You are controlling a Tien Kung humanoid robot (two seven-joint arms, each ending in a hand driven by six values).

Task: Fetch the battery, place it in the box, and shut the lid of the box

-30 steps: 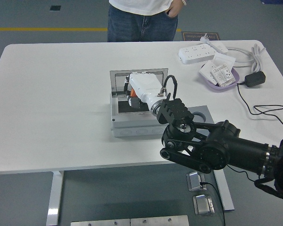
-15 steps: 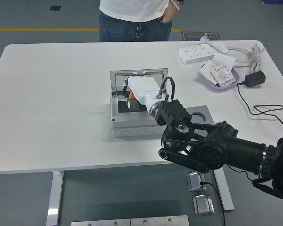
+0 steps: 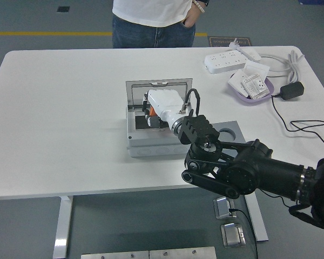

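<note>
I see the white surface (image 3: 59,124) filling most of the view, with a person (image 3: 154,21) standing at its far edge. My right arm (image 3: 248,170) reaches in from the lower right, its white hand (image 3: 161,105) dipped into the open grey box (image 3: 151,141) mid-surface, lid (image 3: 158,89) tipped up behind. An orange bit shows under the hand (perhaps the battery; I cannot tell, nor how the fingers sit). Far right lie a power strip (image 3: 225,61), a purple tray (image 3: 252,89) and a black adapter (image 3: 291,90).
</note>
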